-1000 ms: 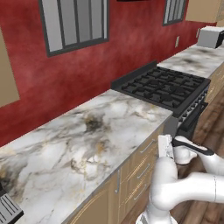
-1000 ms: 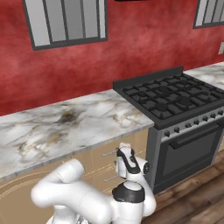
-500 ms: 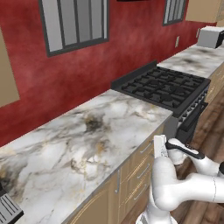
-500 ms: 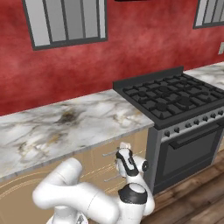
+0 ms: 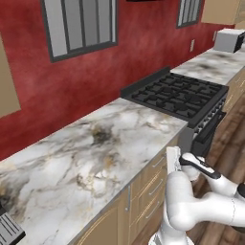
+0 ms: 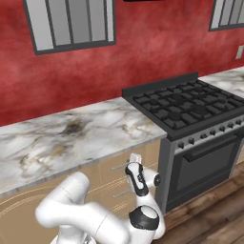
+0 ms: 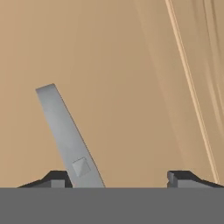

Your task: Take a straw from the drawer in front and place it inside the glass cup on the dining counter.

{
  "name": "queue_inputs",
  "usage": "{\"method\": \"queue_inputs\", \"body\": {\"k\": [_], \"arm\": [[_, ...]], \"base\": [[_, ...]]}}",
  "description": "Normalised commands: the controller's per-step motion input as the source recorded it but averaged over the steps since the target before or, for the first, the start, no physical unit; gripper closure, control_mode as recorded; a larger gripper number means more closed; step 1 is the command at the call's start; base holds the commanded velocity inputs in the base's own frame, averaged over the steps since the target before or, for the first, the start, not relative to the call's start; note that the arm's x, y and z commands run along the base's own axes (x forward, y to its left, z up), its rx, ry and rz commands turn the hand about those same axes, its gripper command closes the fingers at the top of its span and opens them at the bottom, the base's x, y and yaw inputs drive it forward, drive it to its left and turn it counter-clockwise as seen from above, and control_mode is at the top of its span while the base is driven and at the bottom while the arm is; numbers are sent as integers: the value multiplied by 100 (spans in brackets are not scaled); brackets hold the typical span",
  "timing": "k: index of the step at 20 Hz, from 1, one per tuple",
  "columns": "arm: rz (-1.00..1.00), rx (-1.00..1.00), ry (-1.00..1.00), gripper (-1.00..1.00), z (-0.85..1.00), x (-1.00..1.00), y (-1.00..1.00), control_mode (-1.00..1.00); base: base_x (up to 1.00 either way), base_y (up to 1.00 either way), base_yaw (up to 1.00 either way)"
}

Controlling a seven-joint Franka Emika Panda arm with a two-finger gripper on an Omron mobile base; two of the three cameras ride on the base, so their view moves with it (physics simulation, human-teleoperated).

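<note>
My gripper [image 7: 118,179] faces the flat tan front of the drawer [image 7: 131,87] from close up. Its jaws stand wide apart. A grey metal handle [image 7: 65,131] slants across the panel and ends just inside the left fingertip [image 7: 54,178]; I cannot tell whether they touch. From the base, the hand [image 5: 171,160] presses in toward the drawer stack [image 5: 154,174] under the marble counter, and the gripper [image 6: 135,161] sits against the drawer fronts [image 6: 116,167]. The drawer is shut, so the straw is hidden. The glass cup and the dining counter are out of view.
A black gas stove [image 5: 182,95] with its oven door [image 6: 205,162] stands just right of the drawers. The marble counter [image 5: 95,148] overhangs the hand. A white appliance [image 5: 229,39] sits at the far right. Wood floor [image 6: 214,219] lies behind the arm.
The hand has moved in closer to the drawer front, and the jaws are still wide open.
</note>
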Motion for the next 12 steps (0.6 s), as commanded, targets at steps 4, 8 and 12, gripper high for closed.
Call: {"method": "queue_inputs", "body": {"k": [4,8,12], "arm": [[0,2,0,100,-31,23,9,-100],[0,4,0,100,-15,18,1,-100],[0,0,0,100,0,4,0,-100]], "base": [[0,0,0],[0,0,0],[0,0,0]]}}
